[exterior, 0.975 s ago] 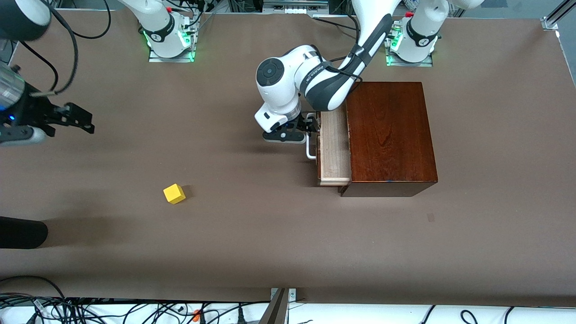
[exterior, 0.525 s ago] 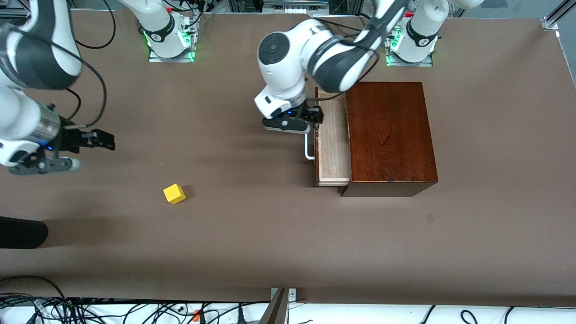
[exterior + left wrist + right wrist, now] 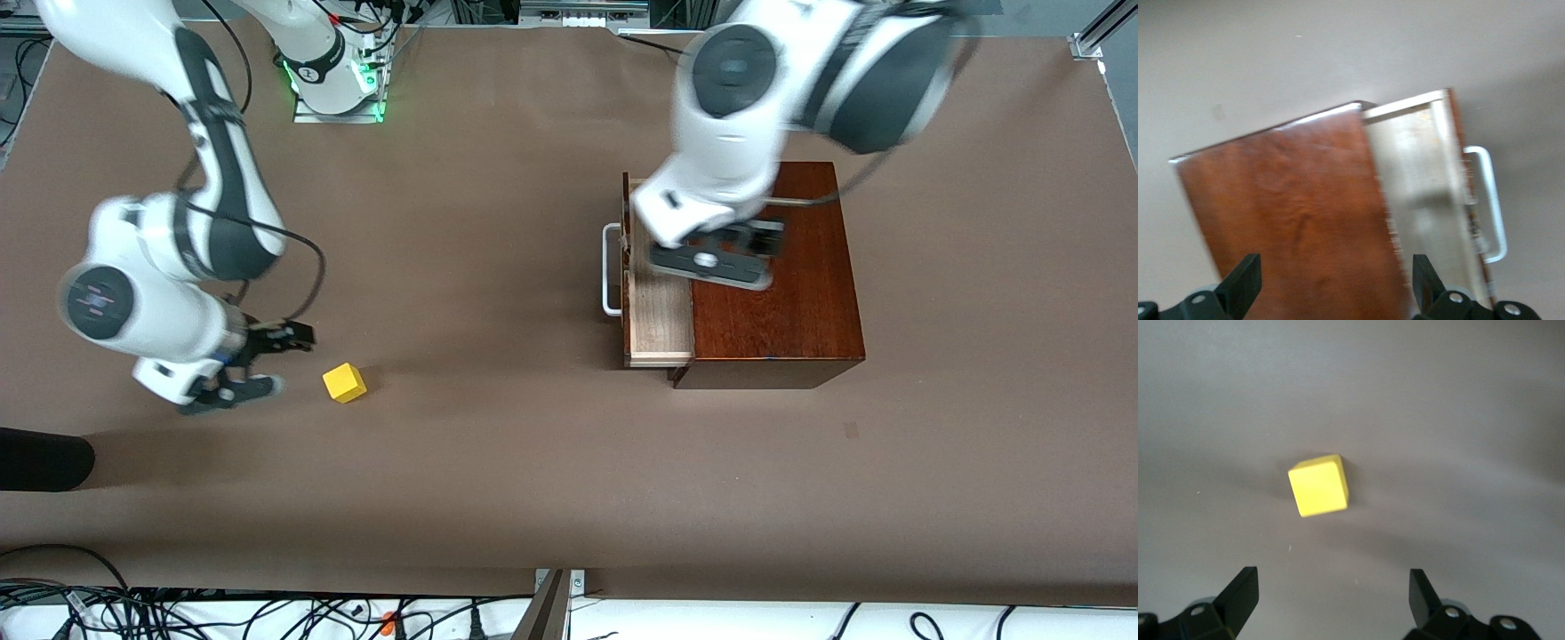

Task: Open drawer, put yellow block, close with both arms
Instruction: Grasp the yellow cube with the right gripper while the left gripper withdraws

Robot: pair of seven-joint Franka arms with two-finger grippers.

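A glossy reddish-brown wooden box [image 3: 772, 271] sits on the brown tabletop [image 3: 498, 480] toward the left arm's end, its drawer [image 3: 660, 311] pulled partly out, the pale light-wood tray showing nothing inside where it is visible, the white U-shaped handle [image 3: 610, 269] pointing toward the right arm's end. The left claw [image 3: 711, 262] hangs in the air over the box's top and the drawer's inner edge, touching neither; in the left wrist view its two black fingers [image 3: 1239, 285] stand spread wide and hold nothing, with the box [image 3: 1295, 213], the tray [image 3: 1428, 193] and the handle [image 3: 1491, 203] below them. Toward the right arm's end of the tabletop, well apart from the box, the yellow block [image 3: 344, 383] rests on the bare surface. The right claw [image 3: 253, 369] is still well above the tabletop just beside the block, on the side away from the box, not touching it. In the right wrist view its fingers [image 3: 1238, 597] are spread wide and empty, and the block [image 3: 1319, 485] lies ahead of the fingertips, roughly centred between them and clear of both.
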